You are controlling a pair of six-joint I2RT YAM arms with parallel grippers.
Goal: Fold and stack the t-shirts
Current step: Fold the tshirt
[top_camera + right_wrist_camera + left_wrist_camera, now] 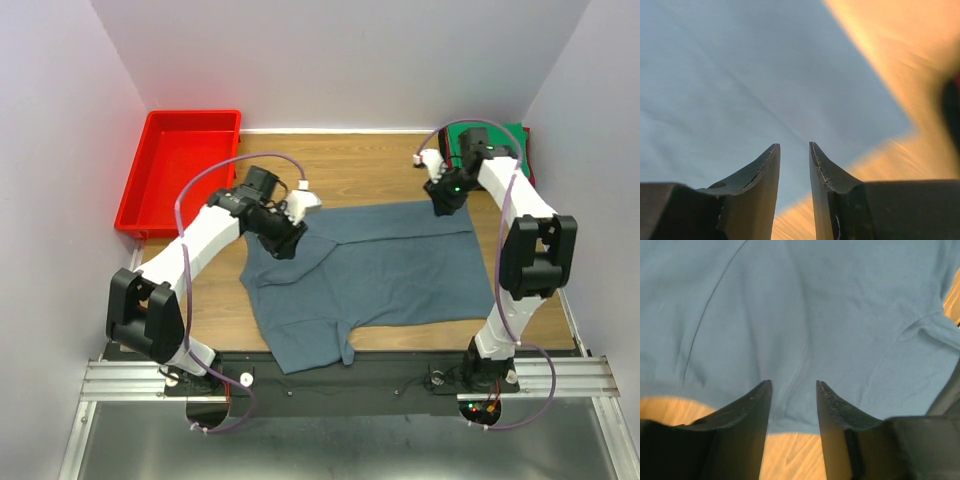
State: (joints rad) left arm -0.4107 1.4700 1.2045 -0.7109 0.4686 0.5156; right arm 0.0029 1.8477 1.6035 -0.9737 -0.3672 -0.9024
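Slate shirt (380, 270) lies spread, far side folded over. Left claw (289, 243) over its far-left edge, right claw (442, 207) over its far-right corner; both parted, empty. Next: pinch both edges.

1. The spread t-shirt (380, 270) is lying on the table (370, 170).
2. The tray (180, 170) is sitting behind the spread t-shirt, leftward.
3. A second t-shirt (500, 133) is lying behind it, at the right.
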